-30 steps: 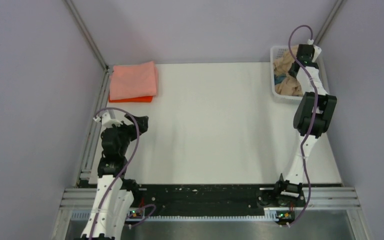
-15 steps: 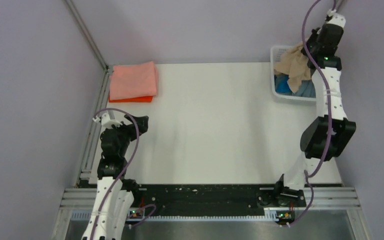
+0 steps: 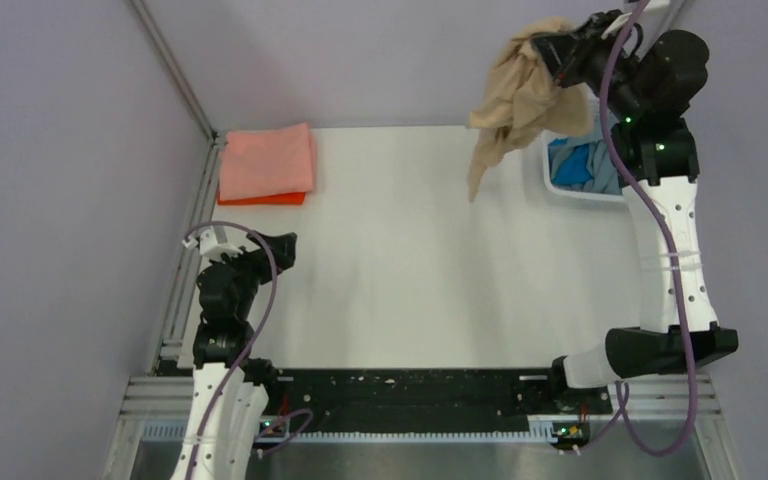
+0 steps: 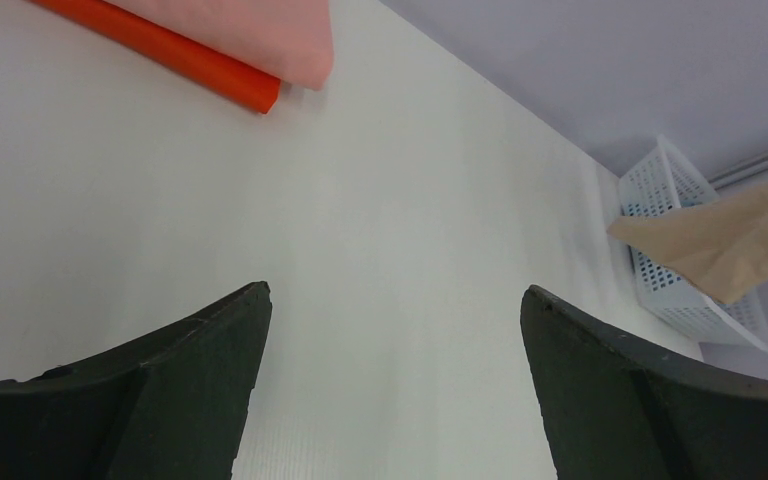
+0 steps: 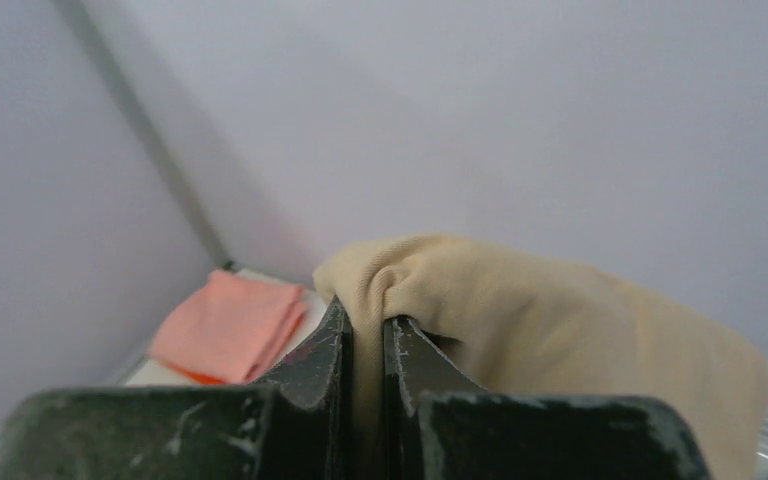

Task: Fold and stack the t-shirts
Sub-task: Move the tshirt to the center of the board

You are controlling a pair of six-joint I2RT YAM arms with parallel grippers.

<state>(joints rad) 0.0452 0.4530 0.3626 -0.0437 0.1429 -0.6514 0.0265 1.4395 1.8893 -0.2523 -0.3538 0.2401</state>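
While the right arm's (image 3: 665, 210) jaws clamp the tan t-shirt (image 3: 515, 90), it hangs in the air near the basket (image 4: 675, 195).
Left arm's (image 3: 225, 300) jaws stand wide open over the tabletop (image 3: 410, 260); the pink t-shirt (image 3: 265, 160) lies folded on the orange t-shirt (image 3: 260, 199).

I am looking at a plain tan shirt (image 3: 518, 90). A salmon pink shirt (image 3: 265, 160) is lying over an orange shirt (image 3: 260, 199) (only a bright strip is showing). Blue shirts (image 3: 575, 165) are filling the white lattice basket (image 4: 660, 190). The table (image 3: 410, 270) is showing plain white, and my left fingers (image 4: 160, 400) are looking black.
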